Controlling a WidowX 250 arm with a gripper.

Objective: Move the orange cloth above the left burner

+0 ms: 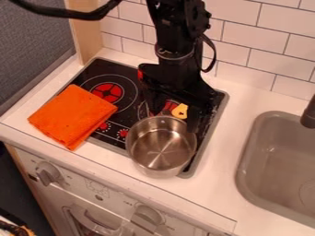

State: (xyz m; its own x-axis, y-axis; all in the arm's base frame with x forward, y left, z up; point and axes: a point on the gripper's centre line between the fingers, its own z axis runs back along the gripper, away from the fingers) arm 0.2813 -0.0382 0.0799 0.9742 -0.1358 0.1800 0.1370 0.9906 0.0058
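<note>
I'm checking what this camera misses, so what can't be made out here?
Camera view:
- Part of the black stovetop: under the folded orange cloth.
- Most of the right burner: behind the black arm and round metal pot.
- Yellow object: too small to identify.
- Grey sink: right edge cuts it.

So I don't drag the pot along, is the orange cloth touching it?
Apart: the camera view shows black stovetop between the orange cloth and metal pot.

The pot (pixel 162 146) is shiny metal, the cloth (pixel 72 115) matt.
</note>
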